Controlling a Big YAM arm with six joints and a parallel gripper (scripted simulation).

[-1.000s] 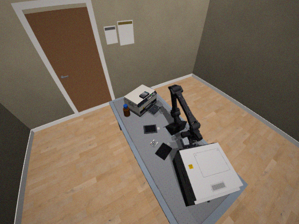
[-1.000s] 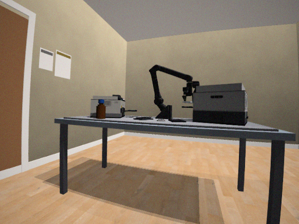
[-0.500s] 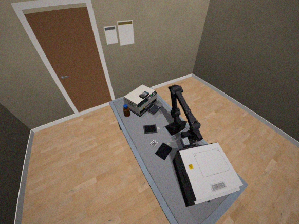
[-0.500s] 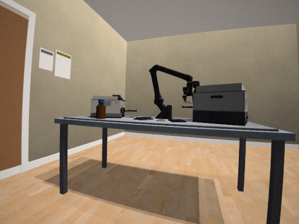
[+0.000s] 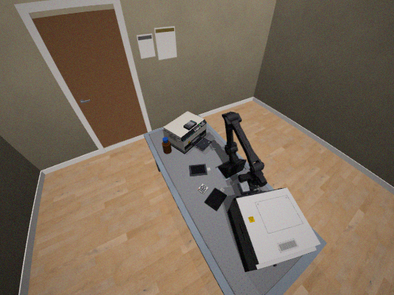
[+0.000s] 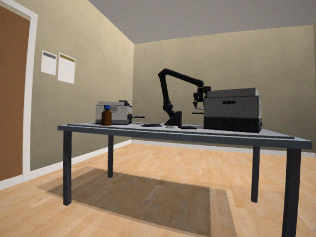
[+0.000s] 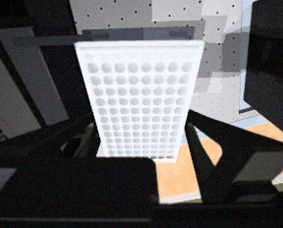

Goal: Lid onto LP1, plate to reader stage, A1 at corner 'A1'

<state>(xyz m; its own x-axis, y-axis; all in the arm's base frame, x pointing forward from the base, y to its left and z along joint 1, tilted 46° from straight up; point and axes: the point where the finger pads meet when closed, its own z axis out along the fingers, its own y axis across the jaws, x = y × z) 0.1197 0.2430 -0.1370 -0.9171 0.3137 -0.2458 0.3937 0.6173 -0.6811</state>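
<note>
The white well plate (image 5: 244,187) (image 6: 198,108) (image 7: 140,54) is level between the fingers of my gripper (image 6: 198,107) (image 7: 141,114), which is shut on its long sides. Its wells show, with no lid seen on it. It hangs a little above the reader's stage (image 6: 197,113) (image 7: 142,33), with a gap between them in the exterior view. The reader (image 5: 277,216) (image 6: 232,108) is the large box. The dispenser's stage (image 5: 204,143) (image 6: 139,117) bears no plate. A dark rectangular bench position (image 5: 198,170) lies mid-bench; I cannot tell whether the clear lid is on it. Well A1 cannot be read.
The dispenser (image 5: 184,128) (image 6: 117,112) stands at the far end, with the capped brown bottle (image 5: 166,146) (image 6: 106,117) upright beside it. A black rectangular pad (image 5: 215,199) and a small patterned card (image 5: 202,188) lie on the bench near the reader. The reader's housing is close beside the gripper.
</note>
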